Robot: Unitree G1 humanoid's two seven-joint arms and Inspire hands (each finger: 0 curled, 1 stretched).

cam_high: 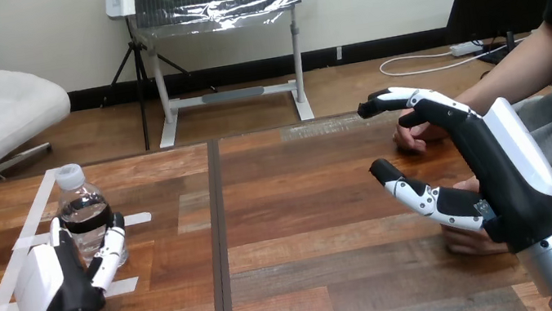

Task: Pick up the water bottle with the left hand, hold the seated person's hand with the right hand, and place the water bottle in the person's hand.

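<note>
A clear water bottle (84, 210) with a white cap and a dark label stands upright on the table at the left. My left hand (60, 282) is at its lower part: the thumb (109, 250) lies straight along the bottle's right side, fingers at its left, so the hand is open. My right hand (497, 164) is open at the right, fingers curved and pointing to the left. One of the person's hands (417, 137) rests on the table just beyond its fingertips. The other hand of the person (467, 241) lies under my right thumb and wrist; I cannot tell whether they touch.
White tape strips (28, 234) mark out a patch on the wooden table (308, 225) around the bottle. A dark seam (219, 238) runs down the table between its two boards. The person sits at the right side.
</note>
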